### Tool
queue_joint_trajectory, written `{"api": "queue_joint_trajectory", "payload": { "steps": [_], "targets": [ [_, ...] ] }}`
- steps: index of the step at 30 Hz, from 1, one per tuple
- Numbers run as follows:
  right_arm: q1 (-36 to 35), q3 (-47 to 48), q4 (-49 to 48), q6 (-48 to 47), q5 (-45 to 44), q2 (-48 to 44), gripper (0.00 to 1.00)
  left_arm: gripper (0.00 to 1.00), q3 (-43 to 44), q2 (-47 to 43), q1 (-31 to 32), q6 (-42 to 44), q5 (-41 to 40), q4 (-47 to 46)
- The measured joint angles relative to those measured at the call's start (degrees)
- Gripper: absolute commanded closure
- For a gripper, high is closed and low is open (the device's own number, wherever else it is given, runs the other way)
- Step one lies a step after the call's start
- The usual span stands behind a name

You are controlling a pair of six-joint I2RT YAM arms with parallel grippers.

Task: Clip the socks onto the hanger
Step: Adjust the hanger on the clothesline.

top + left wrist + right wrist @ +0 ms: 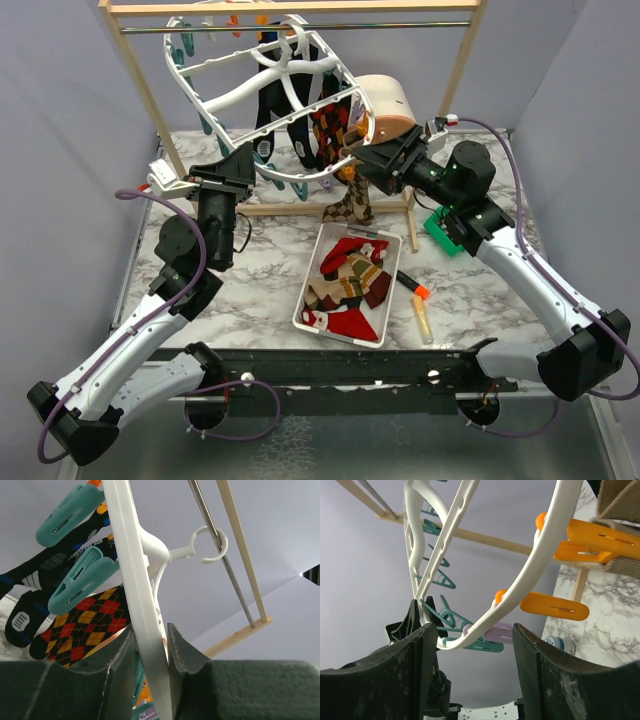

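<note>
Far edge of the desk: a light wooden rack (140, 90) with a metal rod (200, 29) stands here. The large white plastic oval hanger (250, 95) hangs tilted from the rod by its hook (210, 545).

Socks on the hanger: a black sock (268, 110) with white lettering and a red, black and yellow argyle sock (330, 125) dangle below teal clips (80, 580). A brown argyle sock (352, 205) hangs at the right rim and seems to be held by an orange clip (595, 542).

Middle of the desk: a white rectangular plastic bin (306, 280) holds a heap of loose socks (345, 285) in red, tan and argyle.

Left arm: the left gripper (150, 642) is clenched on the hanger's white rim, one dark pad pressed to each side, at the frame's lower left.

Right arm: the right gripper (472, 630) has its fingers spread wide. The hanger's curved rim passes between them, next to a lilac clip (495, 630). The angle makes it hard to tell whether the rim touches a pad.

Far right corner: a tan roll (385, 105) sits behind the right gripper.

Right edge: a green block (440, 230) lies beside the right arm.

Right of the bin: an orange-tipped marker (412, 285) and a pale yellow marker (422, 320) lie just beside it.
</note>
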State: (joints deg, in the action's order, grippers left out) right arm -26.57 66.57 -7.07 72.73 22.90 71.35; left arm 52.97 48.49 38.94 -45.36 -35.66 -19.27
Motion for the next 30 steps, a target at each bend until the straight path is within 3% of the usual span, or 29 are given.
{"api": "queue_joint_trajectory", "payload": {
  "steps": [13, 22, 30],
  "targets": [
    [0.0, 0.9, -4.1, 1.6, 2.0, 6.1, 0.6, 0.7, -2.8, -2.1, -0.3, -1.5, 2.2, -0.8],
    [0.6, 1.6, -3.6, 0.7, -1.4, 6.1, 0.66, 0.4, -5.6, -5.6, -0.3, -2.2, 4.2, 2.0],
    [2.8, 2.7, -3.6, -0.3, -2.6, 6.4, 0.61, 0.29, -6.4, -8.4, -0.3, -2.2, 4.4, 6.2]
  ]
}}
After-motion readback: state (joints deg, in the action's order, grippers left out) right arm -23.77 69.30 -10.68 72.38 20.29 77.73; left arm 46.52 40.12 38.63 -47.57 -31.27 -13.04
